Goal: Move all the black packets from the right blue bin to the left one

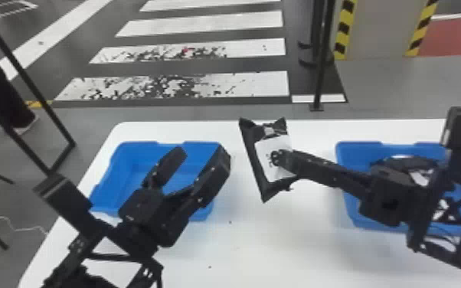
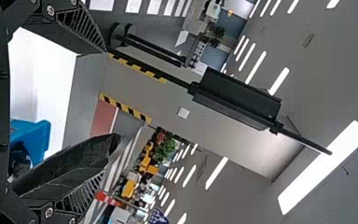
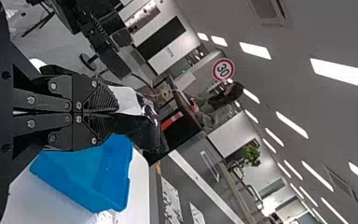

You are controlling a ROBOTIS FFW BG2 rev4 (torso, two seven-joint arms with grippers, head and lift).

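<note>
Black packet point(image 1: 268, 144), clamped mid-transfer by the right gripper point(image 1: 278, 157), must next reach the left bin point(image 1: 123, 178) via the left gripper point(image 1: 202, 154), jaws apart.

Head view: above near side of bench point(image 1: 275, 245), faces forward and down, widest take. Left wrist view: close over bench's left, looks out past its right; shares striped column point(image 1: 381, 28) with head. Right wrist view: close over bench's right, looks out past its left; shares left blue bin point(image 1: 128, 172) with head.

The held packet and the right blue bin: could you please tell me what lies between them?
The right gripper, over white table, in the head view.
</note>
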